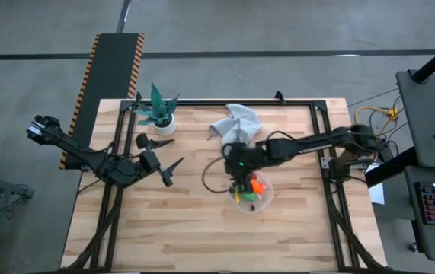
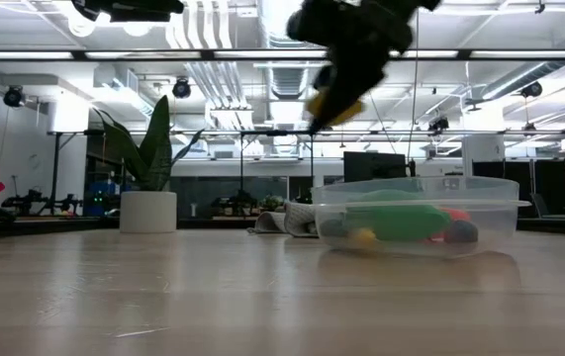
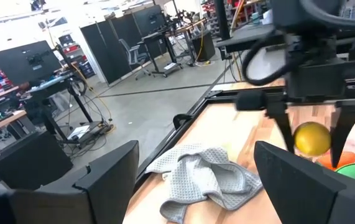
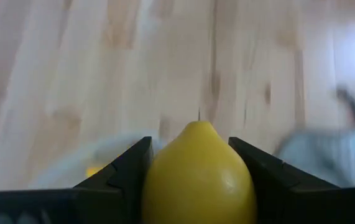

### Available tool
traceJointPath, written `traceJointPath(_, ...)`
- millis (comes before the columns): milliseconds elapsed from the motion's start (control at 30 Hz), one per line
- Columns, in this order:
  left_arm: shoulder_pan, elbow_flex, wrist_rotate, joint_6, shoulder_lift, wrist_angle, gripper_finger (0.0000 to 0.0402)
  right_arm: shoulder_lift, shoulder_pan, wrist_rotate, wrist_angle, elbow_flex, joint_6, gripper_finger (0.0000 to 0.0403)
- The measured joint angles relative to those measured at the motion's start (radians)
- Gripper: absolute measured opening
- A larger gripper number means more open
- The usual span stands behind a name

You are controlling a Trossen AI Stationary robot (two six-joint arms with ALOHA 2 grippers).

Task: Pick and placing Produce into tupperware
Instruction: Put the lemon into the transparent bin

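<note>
the right end effector [image 4: 197, 180] holds a yellow lemon [image 4: 199, 177] tight between its two fingers, up in the air over the clear bowl [image 2: 416, 213]. the bowl sits on the wooden surface [image 1: 187, 221] with a green piece [image 2: 401, 220] and other toy food inside. the left end effector [image 1: 160, 156] is wide open and holds nothing, near the plant [image 1: 158, 113]. a grey cloth [image 1: 236, 122] lies close by.

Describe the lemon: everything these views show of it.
The lemon is small, smooth, plain yellow with a pointed tip, and looks like plastic. The right gripper clamps it between its two dark fingers, one on each side. It hangs in the air, clear of the table, above the clear tupperware, which already holds green, orange and red pieces. Only the fingers touch it.
</note>
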Motion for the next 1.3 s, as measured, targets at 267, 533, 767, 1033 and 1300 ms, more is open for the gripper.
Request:
traceJointPath(267,0.001,0.005,0.0,0.024,-0.008,0.004,0.0301,-0.13,0.073,0.117,0.057,-0.277,0.217,0.0184)
traceJointPath(533,0.001,0.006,0.0,0.024,-0.008,0.004,0.0301,-0.236,0.17,0.137,0.085,-0.444,0.422,0.0184)
traceJointPath(767,0.001,0.006,0.0,0.024,-0.008,0.006,0.0301,-0.243,0.265,0.147,0.181,-0.499,0.474,0.0184)
traceJointPath(1033,0.001,0.014,0.0,0.025,-0.006,0.011,0.0301,-0.181,0.274,0.148,0.225,-0.526,0.472,0.0184)
traceJointPath(1300,0.001,0.014,0.0,0.025,-0.006,0.011,0.0301,-0.152,0.274,0.145,0.251,-0.527,0.471,0.0214)
